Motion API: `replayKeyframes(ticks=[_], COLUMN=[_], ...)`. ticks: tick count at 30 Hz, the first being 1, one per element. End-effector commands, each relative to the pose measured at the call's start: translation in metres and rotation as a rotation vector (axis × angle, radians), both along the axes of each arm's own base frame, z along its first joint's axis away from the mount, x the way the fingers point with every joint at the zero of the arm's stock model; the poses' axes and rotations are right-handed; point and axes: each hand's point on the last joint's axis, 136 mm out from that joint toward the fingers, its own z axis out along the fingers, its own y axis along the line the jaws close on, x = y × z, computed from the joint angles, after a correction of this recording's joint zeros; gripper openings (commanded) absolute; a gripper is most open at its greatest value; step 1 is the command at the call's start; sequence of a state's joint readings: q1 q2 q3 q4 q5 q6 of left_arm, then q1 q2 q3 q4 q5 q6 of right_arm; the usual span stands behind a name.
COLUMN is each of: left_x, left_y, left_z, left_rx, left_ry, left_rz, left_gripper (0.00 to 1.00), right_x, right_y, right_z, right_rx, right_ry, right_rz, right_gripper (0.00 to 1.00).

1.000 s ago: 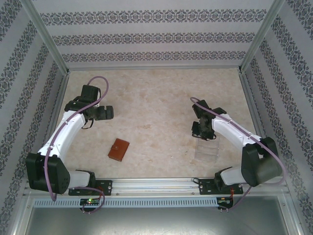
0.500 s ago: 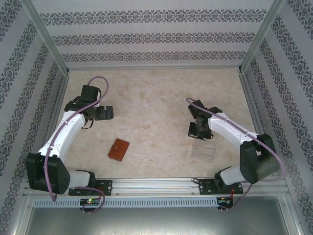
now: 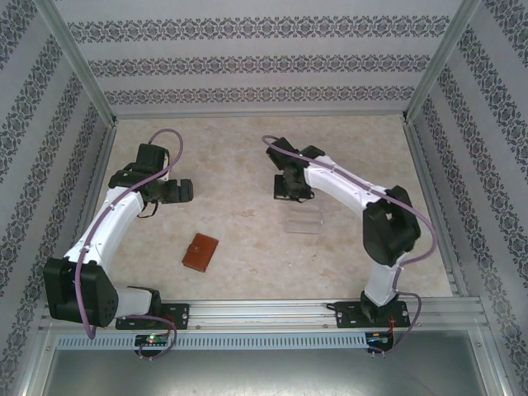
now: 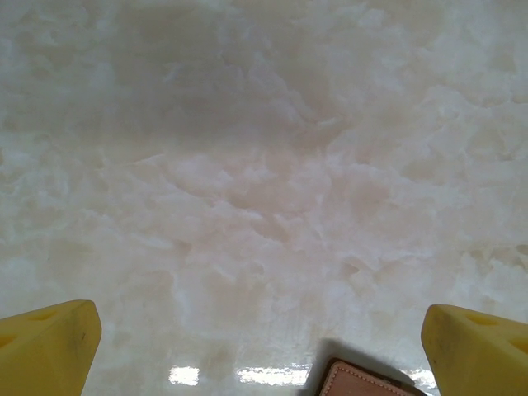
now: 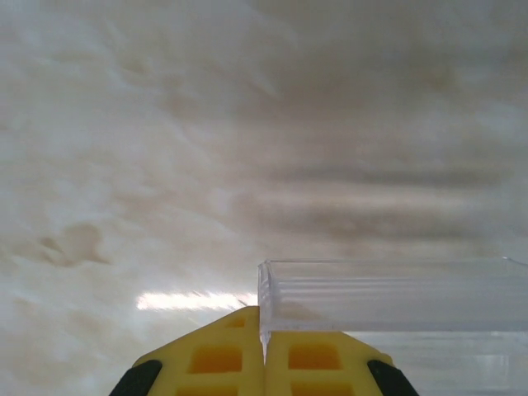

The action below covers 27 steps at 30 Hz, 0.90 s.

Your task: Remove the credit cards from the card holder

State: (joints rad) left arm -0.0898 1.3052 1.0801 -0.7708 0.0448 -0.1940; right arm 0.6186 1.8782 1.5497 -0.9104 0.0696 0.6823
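Beige and marbled, glossy under the light: noted the table [image 3: 247, 157] first, fenced by patterned walls. Found the left arm [image 3: 107, 219] bent along the left side and the right arm [image 3: 346, 186] stretched in toward the middle. Picked out a clear plastic stand [image 3: 303, 223] near the table's centre, just nearer the bases than the right arm's wrist. Spotted the card holder [image 3: 200, 252] lying flat toward the near left, well apart from the stand: small, reddish-brown leather, folded shut, oblong, one corner turned toward the arm bases. Caught a corner of the card holder [image 4: 363, 381] at the bottom edge of the left wrist view too, pinkish-tan with pale stitching, throwing a dark shadow on the shiny surface. Saw the left gripper [image 3: 186, 190] hanging over the table beyond the card holder, yellow fingers [image 4: 49, 346] spread wide, gripping nothing. Saw the right gripper [image 3: 293, 195] closed tight, yellow fingertips [image 5: 223, 355] pressed together on an upright edge of the stand [image 5: 388, 297], pinching its thin clear wall.
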Motion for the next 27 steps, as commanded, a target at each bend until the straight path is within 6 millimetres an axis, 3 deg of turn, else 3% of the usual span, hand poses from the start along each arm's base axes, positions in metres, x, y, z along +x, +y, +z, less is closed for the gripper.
replayKeyframes(ticks=[1, 6, 13, 17, 24, 27], left_x=[0.000, -0.002, -0.001, -0.001, 0.000, 0.000], left_y=[-0.003, -0.003, -0.003, -0.004, -0.004, -0.004], left_z=[-0.003, -0.004, -0.005, -0.006, -0.008, -0.009], left_rx=[-0.021, -0.023, -0.019, -0.021, -0.027, -0.028], left_ry=[-0.003, -0.003, 0.000, 0.004, 0.012, 0.015], left_rz=[-0.013, -0.020, -0.018, -0.020, -0.021, -0.021], left_gripper=[1.00, 1.00, 1.00, 1.00, 1.00, 1.00], right_x=[0.021, 0.058, 0.091, 0.107, 0.116, 0.117], right_y=[0.020, 0.062, 0.098, 0.105, 0.107, 0.110], right_z=[0.002, -0.003, -0.021, -0.026, -0.039, -0.042], right_rx=[-0.039, -0.037, -0.050, -0.039, -0.028, -0.012], right_ry=[-0.022, -0.041, -0.053, -0.079, -0.085, -0.081], right_rz=[0.003, 0.041, 0.058, 0.039, 0.028, 0.038], right_gripper=[0.00, 0.00, 0.00, 0.00, 0.00, 0.07])
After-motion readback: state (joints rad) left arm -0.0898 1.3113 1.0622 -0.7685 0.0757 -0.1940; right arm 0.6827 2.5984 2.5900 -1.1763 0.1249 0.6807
